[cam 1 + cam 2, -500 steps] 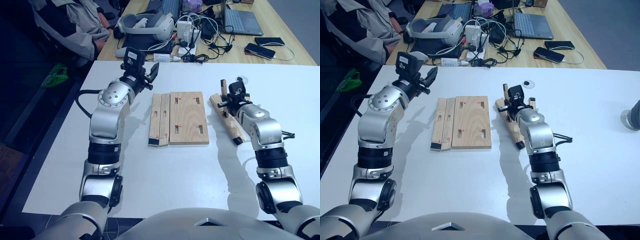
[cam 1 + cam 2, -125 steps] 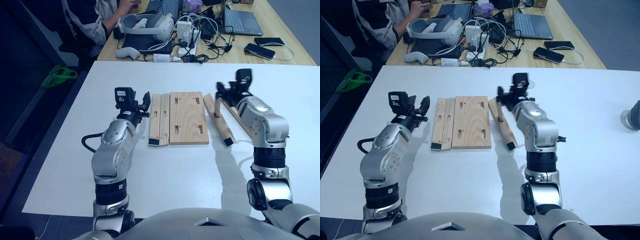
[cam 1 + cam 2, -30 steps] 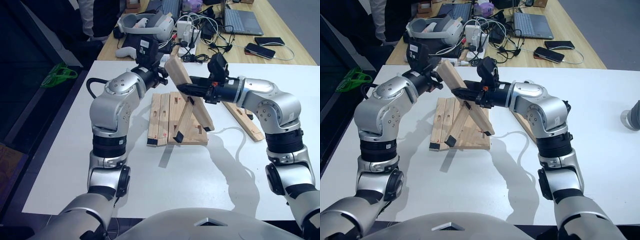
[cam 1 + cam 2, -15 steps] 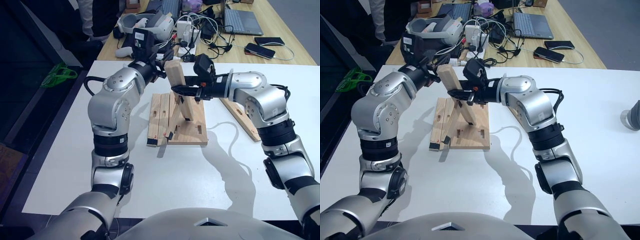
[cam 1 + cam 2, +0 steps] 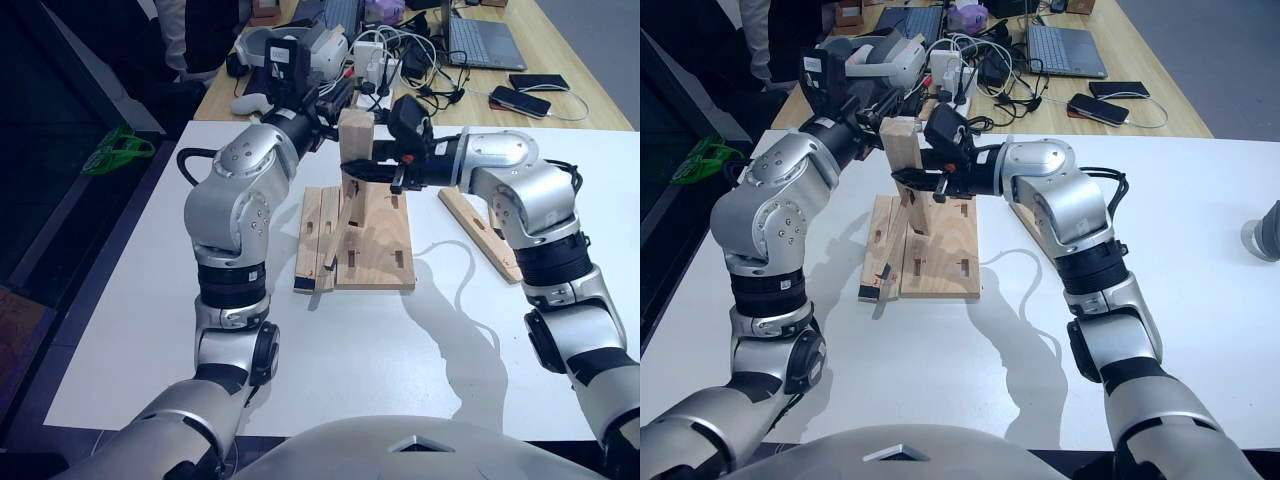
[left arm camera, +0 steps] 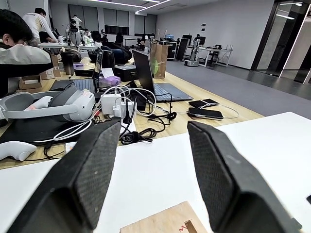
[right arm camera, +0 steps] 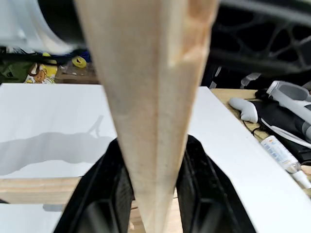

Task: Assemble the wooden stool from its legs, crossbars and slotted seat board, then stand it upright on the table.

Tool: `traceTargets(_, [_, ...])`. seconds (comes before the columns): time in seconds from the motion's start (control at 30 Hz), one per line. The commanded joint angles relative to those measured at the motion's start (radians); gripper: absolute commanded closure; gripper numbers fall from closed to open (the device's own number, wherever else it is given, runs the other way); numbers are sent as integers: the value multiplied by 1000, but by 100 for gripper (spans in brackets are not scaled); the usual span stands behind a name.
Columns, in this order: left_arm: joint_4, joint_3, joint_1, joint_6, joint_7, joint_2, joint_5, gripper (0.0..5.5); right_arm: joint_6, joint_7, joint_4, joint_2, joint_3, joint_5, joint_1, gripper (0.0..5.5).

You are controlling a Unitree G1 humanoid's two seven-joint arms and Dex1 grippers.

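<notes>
Right hand (image 5: 360, 170) pinches the leg frame (image 5: 354, 132), held upright at upper centre of the head view, its lower end near the seat board (image 5: 385, 255) on the surface (image 5: 350, 350). Left hand (image 6: 155, 170) spread, beside the frame's top, gripping nothing.
Risk: single pinch lets the frame pivot and miss the slots; unclamped board may slide.
Writing: red marks by slots, unreadable.
</notes>
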Motion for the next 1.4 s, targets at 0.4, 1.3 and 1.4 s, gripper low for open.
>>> traceTargets(0.4, [-75, 134, 188, -59, 141, 14, 34, 297, 817, -563, -471, 125, -707, 277, 222, 449])
traceTargets(1.3, [-220, 53, 370, -71, 232, -88, 28, 297, 972, -1014, -640, 434, -1001, 458, 380, 449])
traceTargets(1.4, [-214, 53, 366, -74, 232, -85, 26, 297, 926, -997, -639, 417, -945, 438, 402, 449])
